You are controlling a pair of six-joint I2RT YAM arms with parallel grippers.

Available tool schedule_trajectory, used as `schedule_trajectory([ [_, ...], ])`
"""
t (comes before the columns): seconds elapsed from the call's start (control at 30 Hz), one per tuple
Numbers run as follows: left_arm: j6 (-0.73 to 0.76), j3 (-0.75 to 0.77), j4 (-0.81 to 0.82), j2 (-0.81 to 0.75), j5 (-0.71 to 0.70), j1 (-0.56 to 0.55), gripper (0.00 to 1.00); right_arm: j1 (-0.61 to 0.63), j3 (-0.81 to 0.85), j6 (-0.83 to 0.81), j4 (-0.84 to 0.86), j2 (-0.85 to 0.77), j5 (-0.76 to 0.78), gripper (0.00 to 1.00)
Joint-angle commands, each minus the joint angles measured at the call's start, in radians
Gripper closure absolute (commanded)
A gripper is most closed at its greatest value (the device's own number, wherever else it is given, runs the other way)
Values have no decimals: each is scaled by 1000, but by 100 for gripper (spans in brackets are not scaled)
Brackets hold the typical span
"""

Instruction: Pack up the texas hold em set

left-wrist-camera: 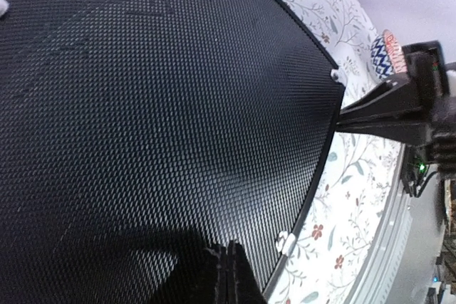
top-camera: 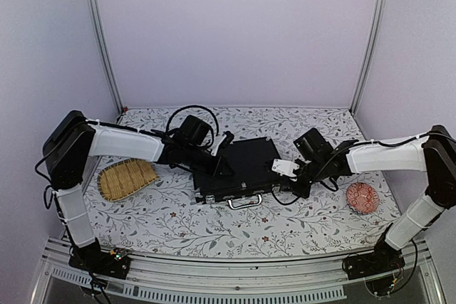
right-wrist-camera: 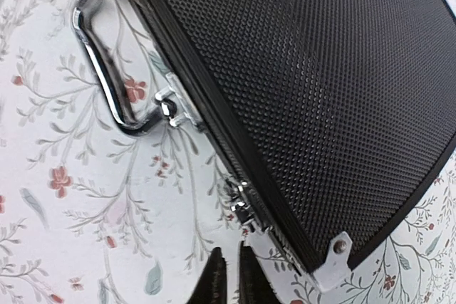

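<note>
The black case (top-camera: 239,165) lies shut in the middle of the table, its silver handle (top-camera: 244,202) facing the near edge. My left gripper (top-camera: 221,169) is shut and empty, its tips just above the textured lid (left-wrist-camera: 157,105) near the case's middle; the left wrist view shows the joined fingertips (left-wrist-camera: 229,275). My right gripper (top-camera: 303,189) is shut and empty, low over the tablecloth just in front of the case's right front latch (right-wrist-camera: 242,204). The handle (right-wrist-camera: 107,69) shows up-left in that view. No chips, cards, dice or dealer discs are visible.
A woven straw tray (top-camera: 127,179) lies left of the case. A red patterned bowl (top-camera: 362,197) stands at the right, in front of my right arm, and also shows in the left wrist view (left-wrist-camera: 381,55). Floral cloth covers the table.
</note>
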Motion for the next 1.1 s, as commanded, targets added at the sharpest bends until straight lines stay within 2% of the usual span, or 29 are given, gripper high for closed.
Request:
schedule_trajectory([
  [0.0,27,-41,-88,-181,-117,-26,96,-5,58,-2,-159,-134,-182,83],
  [0.07,12,-59,-128,-248,-170,-37,85,-30,90,27,-174,-160,-208,82],
  [0.13,-23,-99,-156,-306,-224,-43,76,-78,138,53,-178,-157,-234,74],
  [0.23,-111,-184,-200,-400,-315,-44,55,-166,224,103,-175,-102,-269,64],
  [0.3,-181,-247,-220,-463,-392,-40,42,-228,275,134,-169,-46,-306,51],
  [0.4,-282,-367,-175,-543,-409,5,31,-292,334,171,-171,46,-342,44],
  [0.53,-363,-521,46,-577,-247,105,30,-333,394,209,-175,169,-381,41],
  [0.63,-379,-555,184,-529,-131,147,30,-336,413,226,-206,243,-388,40],
  [0.8,-352,-485,256,-376,-41,157,31,-335,403,226,-238,295,-464,39],
  [1.07,-279,-272,245,-132,11,157,35,-336,365,157,-314,275,-599,40],
])
